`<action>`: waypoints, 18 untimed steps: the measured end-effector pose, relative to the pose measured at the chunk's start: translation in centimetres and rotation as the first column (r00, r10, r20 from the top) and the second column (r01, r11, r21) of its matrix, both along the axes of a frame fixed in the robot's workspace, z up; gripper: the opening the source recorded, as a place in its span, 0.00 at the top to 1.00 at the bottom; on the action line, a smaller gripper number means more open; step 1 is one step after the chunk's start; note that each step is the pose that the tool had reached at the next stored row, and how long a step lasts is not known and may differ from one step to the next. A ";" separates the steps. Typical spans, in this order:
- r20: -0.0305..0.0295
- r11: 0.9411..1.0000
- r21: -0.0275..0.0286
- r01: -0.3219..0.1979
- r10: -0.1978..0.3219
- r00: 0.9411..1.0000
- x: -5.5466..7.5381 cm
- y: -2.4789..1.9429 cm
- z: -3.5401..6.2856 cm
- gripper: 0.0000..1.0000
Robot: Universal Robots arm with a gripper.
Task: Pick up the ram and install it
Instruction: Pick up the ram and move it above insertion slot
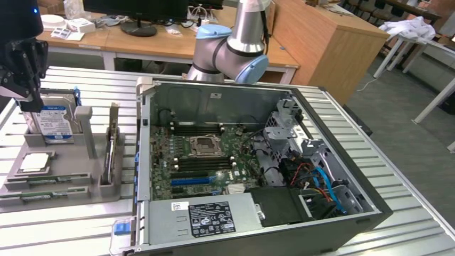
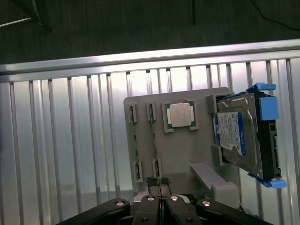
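Ok, gripper (image 1: 30, 104) hangs at the exterior view's left, over the far end of the grey tray (image 1: 71, 186), just beside the top edge of the hard drive (image 1: 53, 120) that stands upright in the tray's far slot. Claw is pinched fully together w/ nothing btwn it; in the wrist view the fingertips (image 2: 151, 180) meet over the tray's edge.

Ram (image 1: 44, 182) stands on edge in holders along the tray's near side, untouched, apart from the claw. A 2nd green stick (image 1: 32, 196) stands in the next holders, nearer again. Silver processor chip (image 1: 35, 161) sits in its recess btwn the drive and the ram.

To the exterior view's right of the tray, the open PC case (image 1: 341, 160) lies on the slatted table (image 1: 71, 229), motherboard (image 1: 206, 160) facing up, well apart from the ram. Arm's grey and blue joint (image 1: 235, 53) rises behind the case's far wall.
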State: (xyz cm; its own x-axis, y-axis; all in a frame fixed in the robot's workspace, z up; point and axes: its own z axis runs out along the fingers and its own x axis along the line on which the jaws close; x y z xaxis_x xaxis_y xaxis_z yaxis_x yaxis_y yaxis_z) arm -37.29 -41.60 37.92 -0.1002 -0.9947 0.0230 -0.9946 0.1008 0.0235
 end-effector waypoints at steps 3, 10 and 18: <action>0.000 1.000 0.000 0.000 0.000 1.000 0.0 0.00 -0.01 0.89; 0.000 1.000 0.000 0.000 0.000 1.000 0.0 0.00 -0.01 0.77; 0.000 1.000 0.000 0.000 0.000 1.000 0.0 0.00 -0.01 0.64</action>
State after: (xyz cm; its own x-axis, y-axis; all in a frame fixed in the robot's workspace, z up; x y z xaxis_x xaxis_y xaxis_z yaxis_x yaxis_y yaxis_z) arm -37.29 -41.60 37.91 -0.1002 -0.9947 0.0229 -0.9946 0.1008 0.0235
